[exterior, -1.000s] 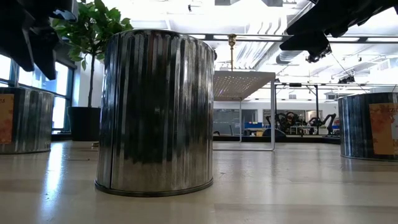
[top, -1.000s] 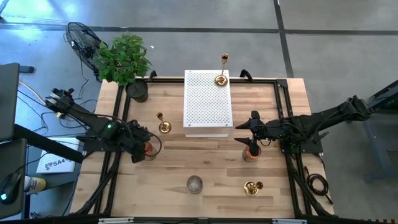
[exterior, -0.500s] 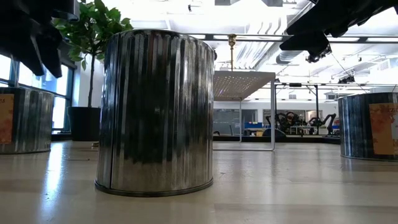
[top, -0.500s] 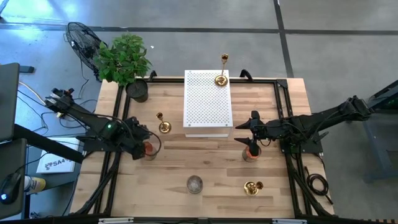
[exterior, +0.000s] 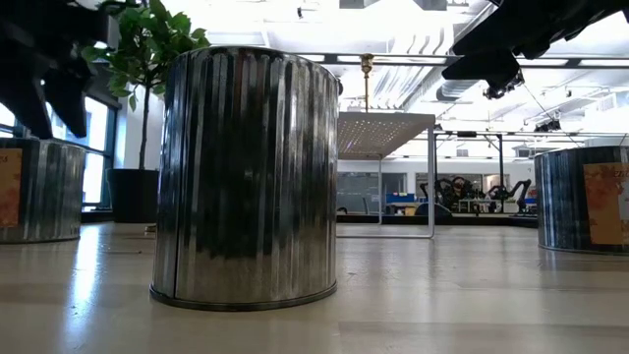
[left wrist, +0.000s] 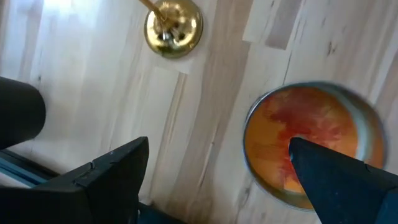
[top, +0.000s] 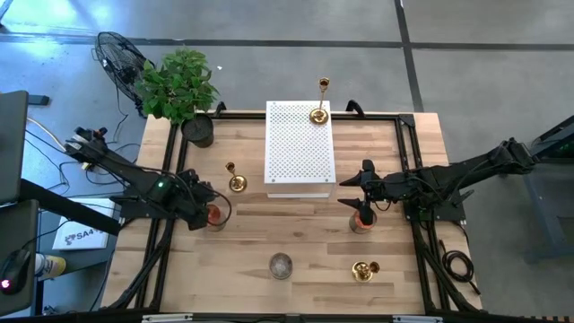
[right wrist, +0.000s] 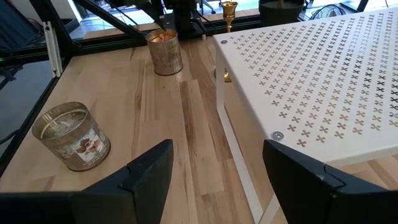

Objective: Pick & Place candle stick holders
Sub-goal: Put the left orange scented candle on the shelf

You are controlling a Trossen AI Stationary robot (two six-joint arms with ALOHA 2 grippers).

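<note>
With its fingers spread wide and empty, the left pincer (left wrist: 211, 180) hangs above an orange candle jar (left wrist: 308, 146), near the candle stick holder (left wrist: 173, 28) on the counter (left wrist: 93, 81), risking knocking either on descent.

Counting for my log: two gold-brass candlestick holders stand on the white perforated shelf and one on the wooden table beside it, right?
No. The high view shows one gold-brass candlestick holder on the white perforated shelf; two stand on the wooden table, one beside the shelf, one near the front.
</note>
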